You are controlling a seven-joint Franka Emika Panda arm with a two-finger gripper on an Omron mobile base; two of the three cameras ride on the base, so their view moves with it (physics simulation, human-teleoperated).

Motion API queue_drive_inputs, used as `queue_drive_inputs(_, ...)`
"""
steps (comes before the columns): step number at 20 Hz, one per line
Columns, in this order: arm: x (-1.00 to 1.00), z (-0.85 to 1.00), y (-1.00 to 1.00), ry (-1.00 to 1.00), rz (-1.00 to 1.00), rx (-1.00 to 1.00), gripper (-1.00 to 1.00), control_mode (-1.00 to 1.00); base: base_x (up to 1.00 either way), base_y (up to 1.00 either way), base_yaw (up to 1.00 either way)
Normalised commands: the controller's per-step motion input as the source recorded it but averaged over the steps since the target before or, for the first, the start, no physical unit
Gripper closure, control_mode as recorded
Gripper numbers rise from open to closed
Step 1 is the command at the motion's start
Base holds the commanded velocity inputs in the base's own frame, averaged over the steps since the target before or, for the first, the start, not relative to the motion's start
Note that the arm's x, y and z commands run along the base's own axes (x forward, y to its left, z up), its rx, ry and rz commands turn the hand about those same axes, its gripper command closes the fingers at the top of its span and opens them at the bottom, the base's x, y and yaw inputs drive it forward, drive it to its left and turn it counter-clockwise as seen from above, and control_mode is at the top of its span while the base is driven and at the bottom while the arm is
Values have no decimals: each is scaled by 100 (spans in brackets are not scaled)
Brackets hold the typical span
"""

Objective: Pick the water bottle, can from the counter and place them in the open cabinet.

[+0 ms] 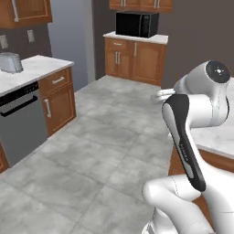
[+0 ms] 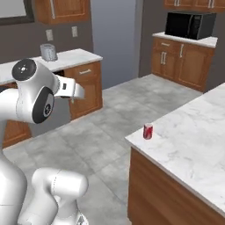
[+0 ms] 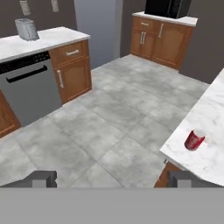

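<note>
1. Kitchen, grey tiled floor (image 3: pixel 113 127) spread below my hand, wood cabinets round the walls.
2. My gripper (image 3: pixel 113 178): fingertips (image 3: pixel 41 178) far apart at the bottom of the hand view, jaws wide, nothing between them, touching nothing.
3. Nearest thing: the can (image 3: pixel 194 140), red with silver top, ahead of my right fingertip and a bit beyond it. It stands upright on the counter (image 3: pixel 210 127), near that counter's corner edge, clear of my fingers.
4. Right base view, same can (image 2: pixel 148 131) alone near the marble corner (image 2: pixel 193 145), wood island base under the slab. My hand (image 2: pixel 72 91) sticks out from the arm well apart from it, over the floor.
5. Left base view: my arm's dark-backed link covers the counter (image 1: pixel 219 137); can not visible there.
6. Farther, to my left: dishwasher (image 3: pixel 30 92), grey front with dark bar handle, under a marble top; wood drawer cabinet (image 3: pixel 72 72) just beside it.
7. On that far-left top, a silver toaster (image 3: pixel 26 28); wall outlets above it.
8. Farthest, ahead and to the right: black microwave (image 3: pixel 168 6) on a marble-topped low cabinet (image 3: pixel 159 39) with three doors and a drawer.
9. Water bottle: cannot find it. Upper wall cabinets (image 1: pixel 25 11) cropped at the frame tops; cannot tell if any door is open.
</note>
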Motion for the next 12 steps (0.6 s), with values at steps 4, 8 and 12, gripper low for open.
queue_drive_inputs(4,0,0,0,0,0,0,-100,100,18,0,-41)
queue_drive_inputs(8,0,0,0,0,0,0,-100,100,20,0,-41)
queue_drive_inputs(12,0,0,0,0,0,0,-100,100,17,0,-39)
